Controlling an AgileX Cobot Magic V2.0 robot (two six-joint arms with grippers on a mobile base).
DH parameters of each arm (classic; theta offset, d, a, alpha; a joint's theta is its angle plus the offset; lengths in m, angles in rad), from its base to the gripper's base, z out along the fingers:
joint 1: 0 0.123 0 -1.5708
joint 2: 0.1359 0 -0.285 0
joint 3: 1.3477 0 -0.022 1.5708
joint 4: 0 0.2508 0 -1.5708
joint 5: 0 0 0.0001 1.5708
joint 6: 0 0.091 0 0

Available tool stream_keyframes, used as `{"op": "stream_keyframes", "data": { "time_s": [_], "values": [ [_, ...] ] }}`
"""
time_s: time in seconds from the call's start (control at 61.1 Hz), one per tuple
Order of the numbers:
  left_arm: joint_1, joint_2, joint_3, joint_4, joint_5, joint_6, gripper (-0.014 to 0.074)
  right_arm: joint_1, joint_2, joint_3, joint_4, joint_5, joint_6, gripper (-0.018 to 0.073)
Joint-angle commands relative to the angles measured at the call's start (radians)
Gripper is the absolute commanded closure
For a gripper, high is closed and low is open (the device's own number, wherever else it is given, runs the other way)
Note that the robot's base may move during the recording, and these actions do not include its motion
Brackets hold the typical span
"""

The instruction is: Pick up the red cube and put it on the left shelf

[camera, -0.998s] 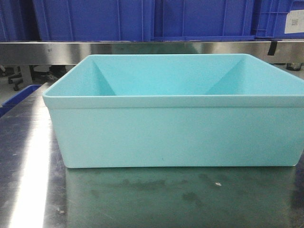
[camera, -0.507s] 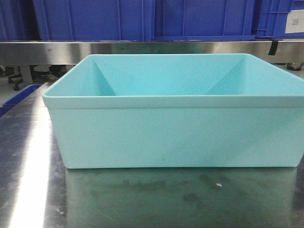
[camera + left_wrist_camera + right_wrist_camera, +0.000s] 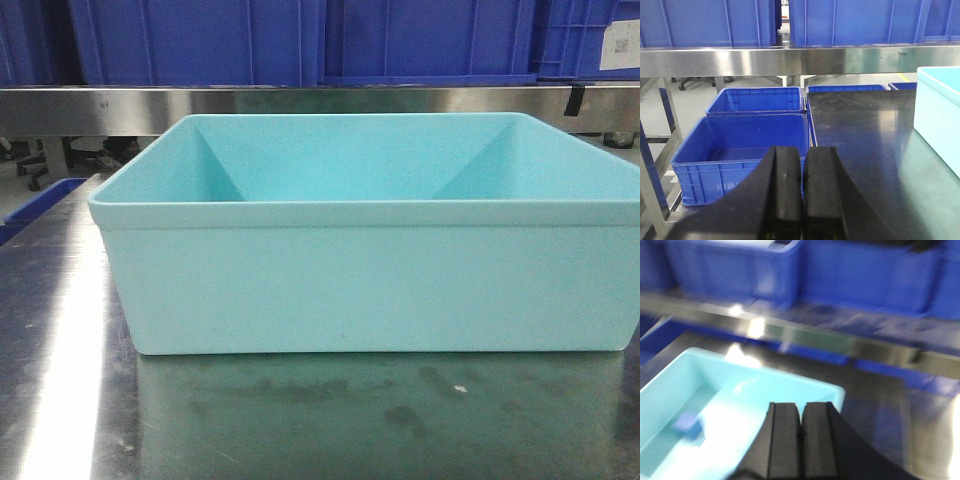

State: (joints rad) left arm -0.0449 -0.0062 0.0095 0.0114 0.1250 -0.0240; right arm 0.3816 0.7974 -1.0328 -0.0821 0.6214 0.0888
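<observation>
Nearest lens, left tool (image 3: 803,156): black pads pressed together, empty; right tool (image 3: 801,412) likewise, view blurred. Below it, smooth turquoise plastic tub (image 3: 670,385) on glossy steel bench (image 3: 300,420) holds small blue block (image 3: 688,426). Small red cube unseen, possibly hidden in tub. Advice: spread pads before descending, clear tub wall. Far: brushed-steel-rail left shelf (image 3: 765,60), ribbed dark-blue plastic crates (image 3: 750,145).

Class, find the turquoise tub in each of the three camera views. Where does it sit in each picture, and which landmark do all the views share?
Front-facing view: the turquoise tub fills the middle of the picture.
Left wrist view: only part of the tub shows, at the right edge.
Right wrist view: the tub lies lower left, blurred.
Shared landmark: the steel shelf rail bearing blue crates, behind the tub.
</observation>
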Motion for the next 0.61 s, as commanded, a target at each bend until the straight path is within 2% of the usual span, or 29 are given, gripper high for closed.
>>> {"op": "stream_keyframes", "data": {
  "time_s": [0.0,0.098,0.213,0.36,0.589],
  "values": [
    [0.0,-0.016,0.023,-0.005,-0.086,-0.001,0.0495,0.074,0.116,-0.103,-0.005,-0.027,-0.006,0.051],
    [0.0,-0.016,0.023,-0.005,-0.086,-0.001,0.0495,0.122,0.257,-0.172,-0.005,0.01,-0.006,0.051],
    [0.0,-0.016,0.023,-0.005,-0.086,-0.001,0.0495,0.126,0.397,-0.23,0.004,0.054,-0.006,0.0496],
    [0.0,-0.016,0.023,-0.005,-0.086,-0.001,0.0495,0.126,0.517,-0.245,0.026,0.068,-0.006,0.0353],
    [0.0,-0.016,0.023,-0.005,-0.086,-0.001,0.0495,0.124,0.641,-0.245,0.142,0.053,0.024,0.013]
  ]
}}
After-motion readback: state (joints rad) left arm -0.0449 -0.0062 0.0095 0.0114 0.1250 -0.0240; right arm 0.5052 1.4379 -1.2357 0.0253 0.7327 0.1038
